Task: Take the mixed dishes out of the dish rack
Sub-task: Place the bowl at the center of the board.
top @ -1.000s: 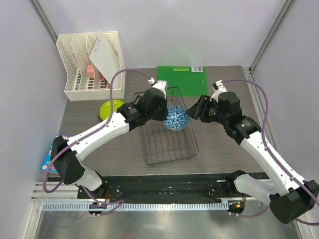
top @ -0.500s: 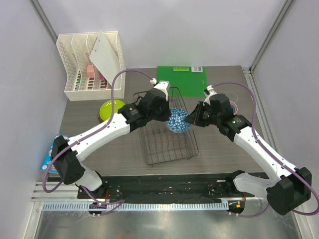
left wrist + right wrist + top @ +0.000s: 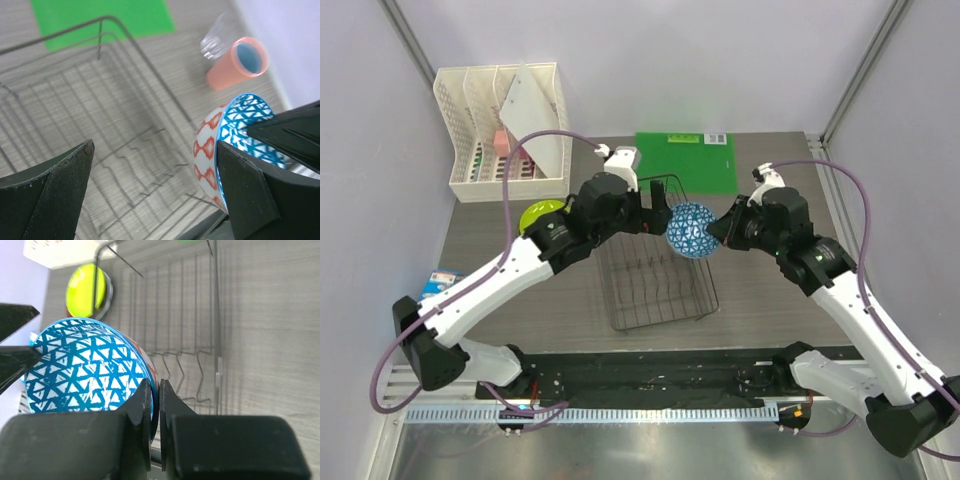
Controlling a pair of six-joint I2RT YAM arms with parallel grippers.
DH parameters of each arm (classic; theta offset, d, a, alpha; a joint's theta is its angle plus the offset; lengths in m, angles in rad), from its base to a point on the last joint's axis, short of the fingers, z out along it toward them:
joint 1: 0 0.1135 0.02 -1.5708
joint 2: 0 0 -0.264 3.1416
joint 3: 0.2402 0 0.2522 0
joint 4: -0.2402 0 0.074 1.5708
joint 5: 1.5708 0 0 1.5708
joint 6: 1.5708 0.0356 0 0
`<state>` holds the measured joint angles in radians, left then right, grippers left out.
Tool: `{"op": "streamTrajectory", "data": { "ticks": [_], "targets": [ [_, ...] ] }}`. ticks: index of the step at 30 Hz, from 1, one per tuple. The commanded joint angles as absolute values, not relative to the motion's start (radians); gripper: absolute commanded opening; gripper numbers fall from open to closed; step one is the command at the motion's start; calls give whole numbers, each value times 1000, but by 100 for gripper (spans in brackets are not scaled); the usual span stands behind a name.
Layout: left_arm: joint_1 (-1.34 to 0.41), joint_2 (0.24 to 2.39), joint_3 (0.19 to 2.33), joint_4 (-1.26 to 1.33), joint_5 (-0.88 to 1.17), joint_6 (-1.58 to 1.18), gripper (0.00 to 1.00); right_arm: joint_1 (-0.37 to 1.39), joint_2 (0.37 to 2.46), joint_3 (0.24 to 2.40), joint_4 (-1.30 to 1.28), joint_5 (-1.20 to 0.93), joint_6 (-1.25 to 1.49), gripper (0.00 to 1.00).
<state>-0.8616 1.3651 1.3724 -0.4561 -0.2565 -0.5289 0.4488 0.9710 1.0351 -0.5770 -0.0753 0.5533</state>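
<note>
The blue-and-white patterned bowl (image 3: 692, 230) hangs on edge above the dish rack (image 3: 660, 300), an open dark wire basket with nothing else in it. My right gripper (image 3: 720, 233) is shut on the bowl's rim (image 3: 80, 370), one finger inside and one outside. My left gripper (image 3: 648, 216) stands wide open just left of the bowl (image 3: 212, 150), its right finger (image 3: 247, 200) close beside the rim. In the left wrist view the salmon-pink cup (image 3: 240, 62) and the clear glass tumbler (image 3: 217, 40) lie on the table right of the rack (image 3: 100, 100). The yellow-green plate (image 3: 542, 215) sits left of the rack.
A green mat (image 3: 685, 160) lies behind the rack. A white lattice organizer (image 3: 500, 130) with a white board leaning in it stands at the back left. A small blue item (image 3: 440, 280) lies at the table's left edge.
The right gripper closed on the bowl's rim, then the left gripper let go and opened wide. The bowl has risen off the rack, and the left arm has moved up.
</note>
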Motion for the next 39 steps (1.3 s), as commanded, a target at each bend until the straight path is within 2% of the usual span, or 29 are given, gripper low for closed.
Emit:
{"op": "streamTrajectory", "data": {
  "ticks": [1, 9, 15, 26, 31, 39],
  "targets": [
    [-815, 1229, 1298, -492, -433, -528, 100, 397, 870, 1046, -719, 201, 551, 1],
    [-815, 1117, 1164, -503, -500, -552, 100, 234, 730, 907, -773, 207, 594, 1],
    [-813, 1097, 1134, -488, -489, -546, 100, 218, 667, 871, -787, 196, 621, 1],
    [-815, 1107, 1092, -538, -523, -659, 100, 216, 677, 755, -827, 304, 767, 1],
    [-813, 1124, 1104, -613, -563, -713, 100, 209, 669, 657, -721, 311, 900, 1],
    [-813, 1105, 1062, -615, -558, -770, 98, 199, 816, 575, -554, 347, 913, 1]
  ]
}}
